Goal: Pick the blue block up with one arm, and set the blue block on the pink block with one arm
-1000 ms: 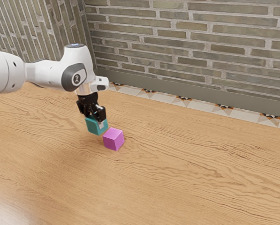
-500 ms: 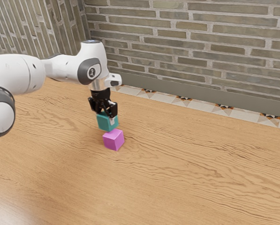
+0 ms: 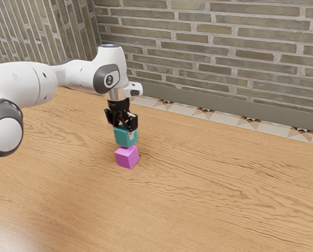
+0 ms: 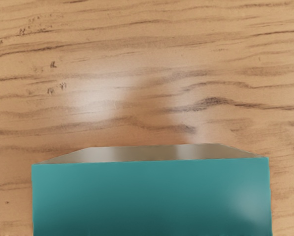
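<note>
Placement step: the hand (image 3: pixel 123 127), closed on the blue block (image 3: pixel 125 138), held it just over the pink block (image 3: pixel 127 156). Next, a slight descent and release seemed required.

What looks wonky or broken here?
Nothing looks wonky. The gripper holds the blue block level, right above the pink block, and both blocks look whole.
</note>
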